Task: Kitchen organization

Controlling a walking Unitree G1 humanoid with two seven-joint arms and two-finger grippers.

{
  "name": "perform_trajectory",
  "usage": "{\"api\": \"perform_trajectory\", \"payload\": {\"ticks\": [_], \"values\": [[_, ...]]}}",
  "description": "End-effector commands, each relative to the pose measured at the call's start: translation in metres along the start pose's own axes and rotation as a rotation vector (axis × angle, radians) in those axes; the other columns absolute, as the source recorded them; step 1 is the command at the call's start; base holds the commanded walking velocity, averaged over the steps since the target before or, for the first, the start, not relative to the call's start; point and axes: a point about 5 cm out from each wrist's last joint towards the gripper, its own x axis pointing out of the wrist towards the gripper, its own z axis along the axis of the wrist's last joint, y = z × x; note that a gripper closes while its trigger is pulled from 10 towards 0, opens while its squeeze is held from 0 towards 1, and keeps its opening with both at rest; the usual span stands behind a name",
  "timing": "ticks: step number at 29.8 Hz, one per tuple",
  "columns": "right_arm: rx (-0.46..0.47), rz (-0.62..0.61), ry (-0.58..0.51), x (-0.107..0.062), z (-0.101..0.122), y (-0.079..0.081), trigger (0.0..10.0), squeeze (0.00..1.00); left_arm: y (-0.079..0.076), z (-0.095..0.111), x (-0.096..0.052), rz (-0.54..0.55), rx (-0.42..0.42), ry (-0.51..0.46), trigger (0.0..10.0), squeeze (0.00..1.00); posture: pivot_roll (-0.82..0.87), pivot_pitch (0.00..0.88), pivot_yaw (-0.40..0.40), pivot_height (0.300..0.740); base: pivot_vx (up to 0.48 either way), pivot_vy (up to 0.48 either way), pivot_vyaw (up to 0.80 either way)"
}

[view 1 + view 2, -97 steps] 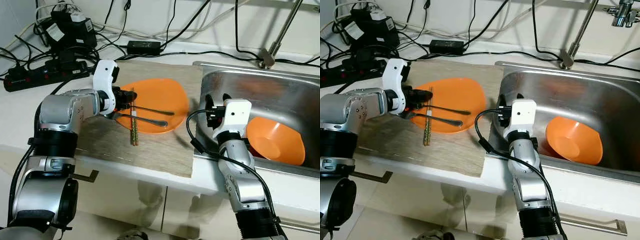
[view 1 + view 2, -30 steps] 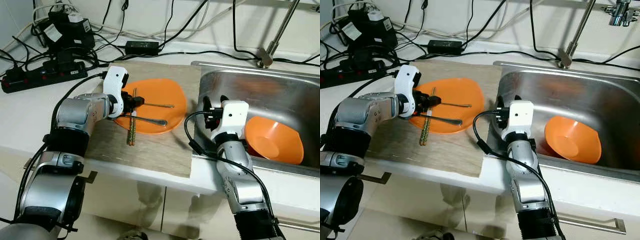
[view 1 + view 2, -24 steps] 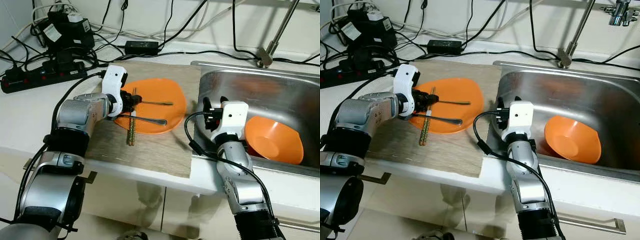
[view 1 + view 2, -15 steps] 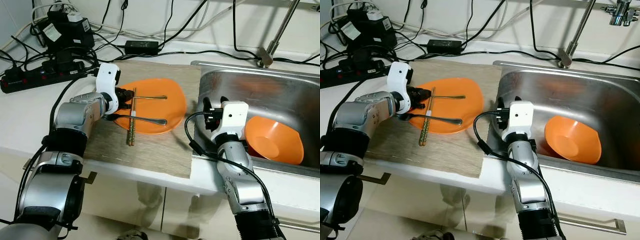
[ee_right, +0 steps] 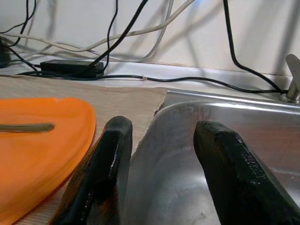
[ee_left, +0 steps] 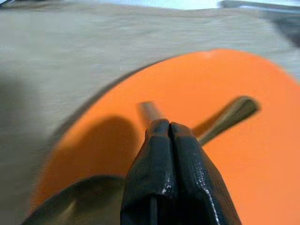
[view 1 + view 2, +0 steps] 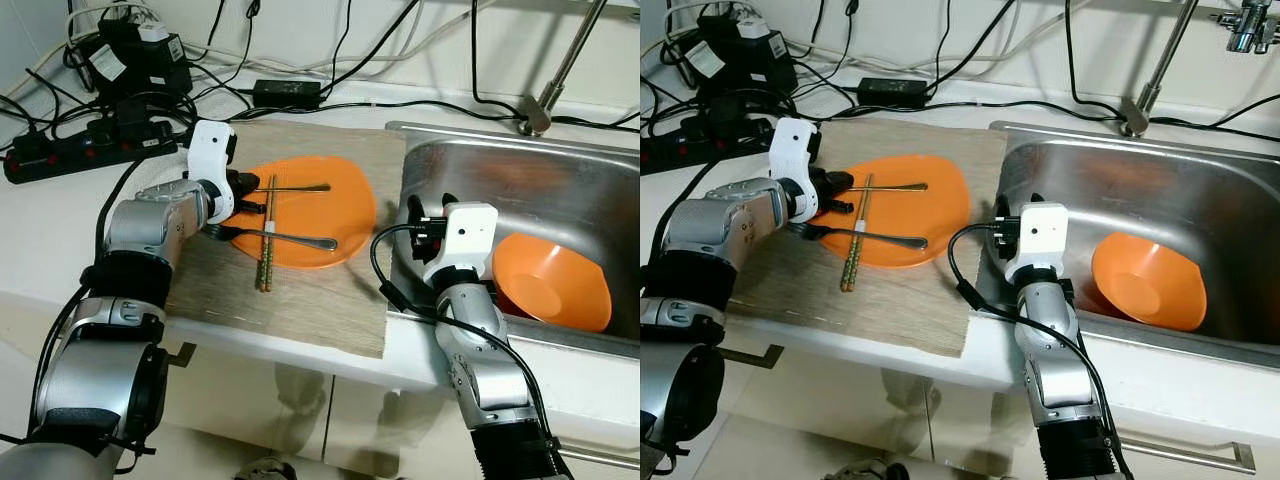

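Orange plate [image 7: 318,205] on the wooden mat [image 7: 300,290], beside the steel sink [image 7: 1200,200] holding an orange bowl [image 7: 1150,282]. Left gripper [image 7: 243,188], fingers pressed together on the handle of one utensil [image 7: 295,187], has dragged it toward the plate's far rim since a second ago; judged mid-push. Second utensil [image 7: 275,237] and chopsticks [image 7: 266,235] lie across the plate. Right gripper [image 5: 159,154], spread and empty, hovers at the sink edge. No legible writing.
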Motion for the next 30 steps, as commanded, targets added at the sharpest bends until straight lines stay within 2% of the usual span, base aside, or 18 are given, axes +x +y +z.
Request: {"api": "perform_trajectory", "payload": {"ticks": [1,3,4,7,11,17,21,24,27,28,30], "values": [[-0.006,0.008,-0.004,-0.002,0.002,0.000,10.0,0.00,-0.008,0.010,-0.001,-0.036,0.032,-0.017,10.0,0.00,0.06,0.008,0.014,0.740,0.000,0.000,0.00],[-0.007,0.009,-0.002,-0.002,0.002,0.000,10.0,0.00,-0.010,0.014,-0.001,-0.042,0.043,-0.032,10.0,0.00,0.06,0.008,0.014,0.740,0.000,0.000,0.00],[-0.007,0.009,-0.002,-0.002,0.002,0.000,10.0,0.00,-0.011,0.016,-0.002,-0.046,0.050,-0.042,10.0,1.00,0.06,0.007,0.015,0.740,0.000,0.000,0.00],[-0.006,0.008,-0.003,-0.002,0.002,0.000,10.0,0.00,-0.015,0.019,-0.005,-0.071,0.063,-0.050,10.0,1.00,0.06,0.007,0.015,0.740,0.000,0.000,0.00],[-0.006,0.006,-0.004,-0.001,0.002,-0.001,10.0,0.00,-0.019,0.029,-0.010,-0.084,0.127,-0.066,10.0,1.00,0.06,0.006,0.014,0.740,0.000,0.000,0.00],[-0.005,0.010,-0.003,0.000,0.002,-0.001,10.0,0.00,-0.014,0.044,-0.019,-0.089,0.198,-0.078,10.0,1.00,0.07,0.007,0.011,0.740,0.000,0.000,0.00],[-0.005,0.013,-0.003,0.000,0.002,0.000,10.0,0.00,-0.012,0.044,-0.021,-0.098,0.222,-0.067,10.0,1.00,0.07,0.008,0.010,0.740,0.000,0.000,0.00],[-0.004,0.017,-0.002,0.000,0.002,0.001,10.0,0.00,-0.004,0.038,-0.025,-0.116,0.292,-0.009,10.0,1.00,0.07,0.010,0.008,0.740,0.000,0.000,0.00],[-0.003,0.019,-0.001,0.000,0.002,0.001,10.0,0.00,0.002,0.033,-0.025,-0.125,0.325,0.033,10.0,1.00,0.07,0.009,0.008,0.740,0.000,0.000,0.00],[-0.003,0.020,-0.001,0.000,0.002,0.001,10.0,0.00,0.003,0.033,-0.024,-0.123,0.327,0.039,10.0,0.00,0.07,0.006,0.007,0.740,0.000,0.000,0.00],[-0.003,0.021,-0.001,0.000,0.002,0.001,10.0,0.00,0.004,0.033,-0.023,-0.128,0.334,0.046,10.0,0.00,0.07,0.006,0.008,0.740,0.000,0.000,0.00]]}}
